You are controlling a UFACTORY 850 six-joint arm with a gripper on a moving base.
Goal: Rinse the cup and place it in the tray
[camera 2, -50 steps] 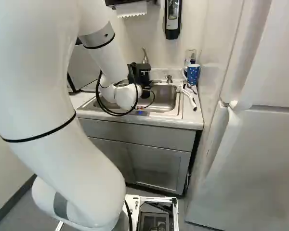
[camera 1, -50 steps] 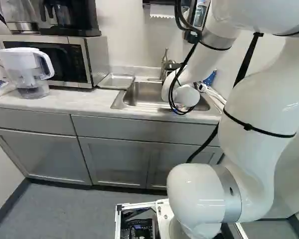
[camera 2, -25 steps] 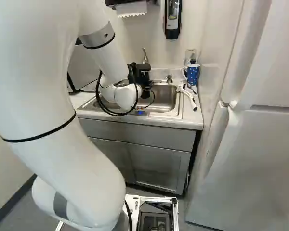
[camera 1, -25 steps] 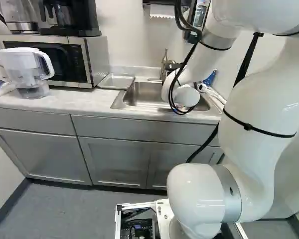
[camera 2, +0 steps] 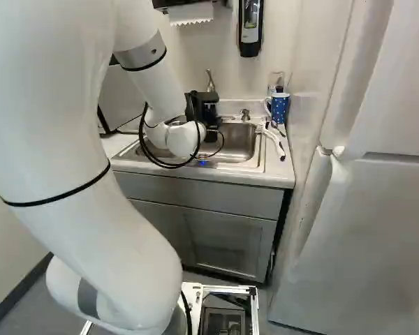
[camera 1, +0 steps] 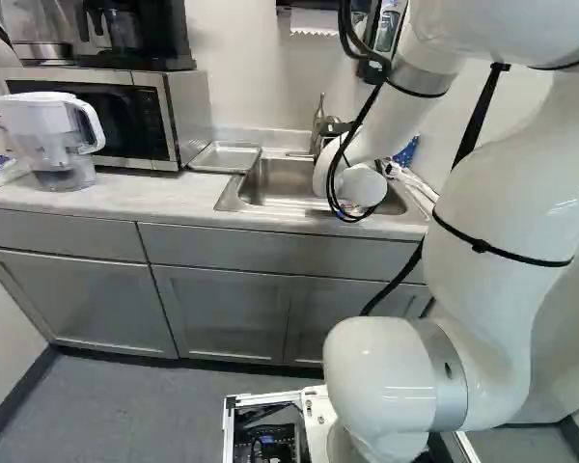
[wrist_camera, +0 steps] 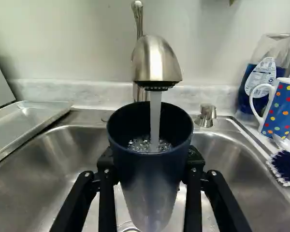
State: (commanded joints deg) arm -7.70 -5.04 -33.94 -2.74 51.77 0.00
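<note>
The gripper (camera 2: 204, 108) shows as a black body over the sink at the end of my arm; its fingertips are hidden there. In the wrist view the gripper (wrist_camera: 150, 162) is shut on a dark blue, tapering cup (wrist_camera: 150, 186), one finger on each side. The cup stands upright, mouth up, beneath the faucet (wrist_camera: 156, 60). A stream of water (wrist_camera: 155, 116) runs into it, and bubbling water shows inside. The shallow metal tray (wrist_camera: 31, 118) lies beside the sink, against the microwave side; the left base view also shows this tray (camera 1: 227, 157).
The steel sink (wrist_camera: 48, 154) lies under the cup. Across from the tray stand a polka-dot mug (wrist_camera: 281, 108), a soap bottle (wrist_camera: 261, 75) and a brush (wrist_camera: 286, 165). A microwave (camera 1: 125, 121) and water pitcher (camera 1: 53, 135) stand on the counter; a soap dispenser (camera 2: 251, 28) hangs above.
</note>
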